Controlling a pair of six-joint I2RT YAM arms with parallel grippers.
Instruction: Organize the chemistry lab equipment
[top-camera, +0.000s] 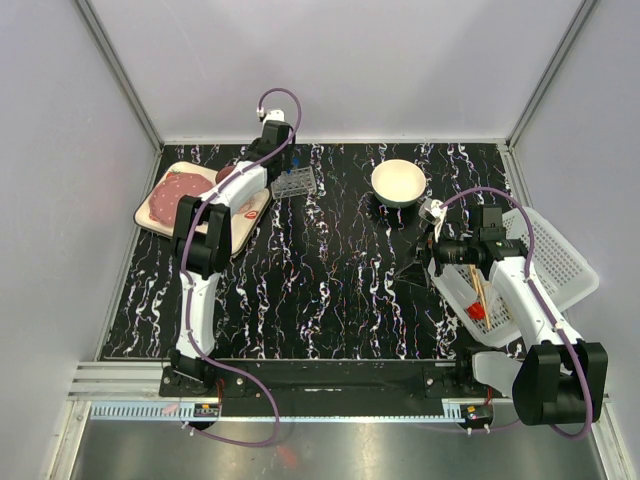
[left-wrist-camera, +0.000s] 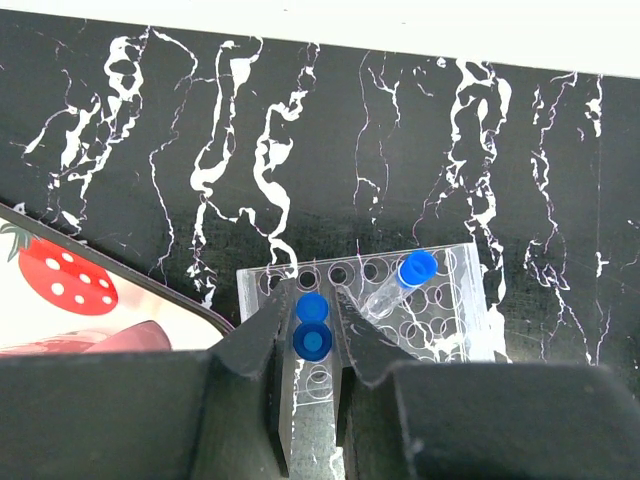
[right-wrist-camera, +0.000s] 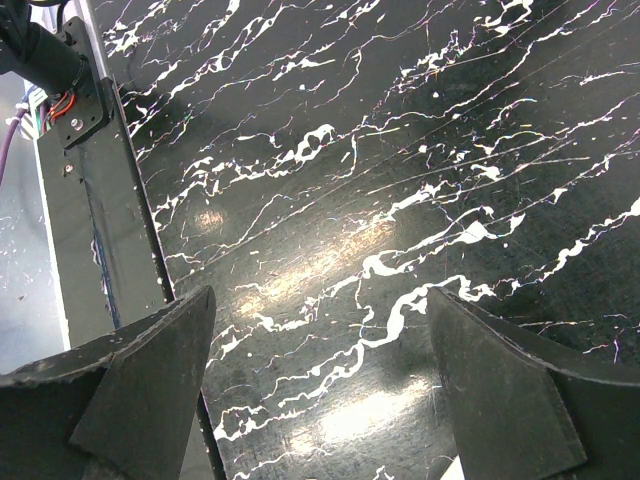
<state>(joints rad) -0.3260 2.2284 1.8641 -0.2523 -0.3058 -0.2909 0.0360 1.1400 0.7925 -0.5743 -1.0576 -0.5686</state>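
Note:
A clear tube rack (left-wrist-camera: 450, 310) stands at the back of the table, and it also shows in the top view (top-camera: 293, 182). My left gripper (left-wrist-camera: 312, 318) is over it, shut on a blue-capped tube (left-wrist-camera: 312, 341) standing upright in the rack. A second blue-capped tube (left-wrist-camera: 311, 306) stands just beyond it, and a third (left-wrist-camera: 417, 268) leans in the rack to the right. My right gripper (right-wrist-camera: 320, 300) is open and empty over bare table, and it sits beside the white basket in the top view (top-camera: 428, 258). Tan wooden sticks (top-camera: 481, 290) and a red-tipped piece (top-camera: 476, 311) lie in the basket.
A white mesh basket (top-camera: 560, 250) sits at the right edge. A cream bowl (top-camera: 398, 182) stands at the back, right of the rack. A dotted strawberry plate (top-camera: 160, 210) with a pink mug (top-camera: 228, 175) sits at the back left, its corner close to the rack (left-wrist-camera: 60, 290).

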